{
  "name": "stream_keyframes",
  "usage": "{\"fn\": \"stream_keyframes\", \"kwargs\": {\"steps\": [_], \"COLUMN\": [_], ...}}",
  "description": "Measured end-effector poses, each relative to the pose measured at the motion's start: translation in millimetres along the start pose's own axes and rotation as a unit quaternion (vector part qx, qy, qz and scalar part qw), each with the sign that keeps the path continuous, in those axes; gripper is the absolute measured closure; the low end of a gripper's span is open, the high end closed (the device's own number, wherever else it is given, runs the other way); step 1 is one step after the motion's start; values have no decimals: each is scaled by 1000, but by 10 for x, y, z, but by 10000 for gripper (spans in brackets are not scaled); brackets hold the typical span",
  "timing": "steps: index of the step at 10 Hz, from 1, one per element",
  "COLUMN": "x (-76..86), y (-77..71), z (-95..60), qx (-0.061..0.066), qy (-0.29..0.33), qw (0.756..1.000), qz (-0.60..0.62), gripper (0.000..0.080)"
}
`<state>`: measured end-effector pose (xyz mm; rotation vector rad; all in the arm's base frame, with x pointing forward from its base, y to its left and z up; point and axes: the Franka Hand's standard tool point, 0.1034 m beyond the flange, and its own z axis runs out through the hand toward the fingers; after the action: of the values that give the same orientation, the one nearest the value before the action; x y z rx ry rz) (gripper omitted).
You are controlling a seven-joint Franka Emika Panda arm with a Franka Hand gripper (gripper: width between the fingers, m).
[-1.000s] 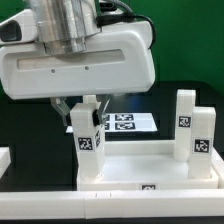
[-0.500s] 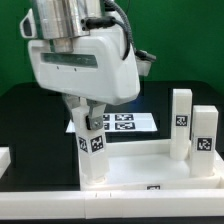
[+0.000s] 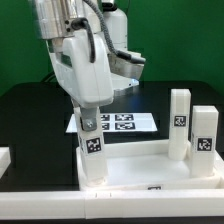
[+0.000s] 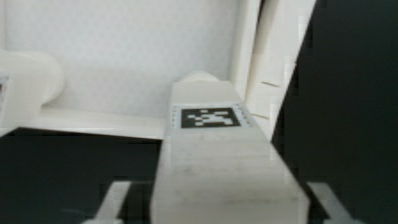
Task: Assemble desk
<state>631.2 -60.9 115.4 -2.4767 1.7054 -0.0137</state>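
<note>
At the exterior view's left edge a bit of another white piece (image 3: pixel 4 158) is sitting on the black worktop (image 3: pixel 30 125). Just right of it, the arm is reaching down over the near left corner of the white desk top (image 3: pixel 140 165), which is lying rim-up at the front of the worktop. The fingers (image 3: pixel 88 122) are closed around the upper end of a white leg (image 3: pixel 92 155) with a square tag on its face; that leg is standing upright at the corner, its foot touching the tray. The wrist view is looking down along this leg (image 4: pixel 217 150), with a grey finger (image 4: pixel 114 198) showing at each side of it, part-way open and pressing on its flanks. Behind, a flat marker board (image 3: pixel 125 122) is lying on the worktop. Farther right, two more tagged legs, a taller-looking one (image 3: pixel 181 122) and a nearer one (image 3: pixel 203 140), are standing upright side by side at the tray's right rim.
</note>
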Motion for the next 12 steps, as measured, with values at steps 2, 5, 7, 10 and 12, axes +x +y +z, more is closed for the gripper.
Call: {"fn": "stream_keyframes", "kwargs": {"steps": [2,5,7,10,12], "x": [-37,-41,-40,-57,-57], "y": [-16,-20,-22,-53,-50], "z": [0,-4,-7,-1,4], "qx": [-11,-16,-20,-28,-28], "qy": [-1,-6,-3,12,11], "qw": [983,956,926,852,853], "qz": [-183,-292,-376,-522,-521], "gripper": [216,165,152,152,398]}}
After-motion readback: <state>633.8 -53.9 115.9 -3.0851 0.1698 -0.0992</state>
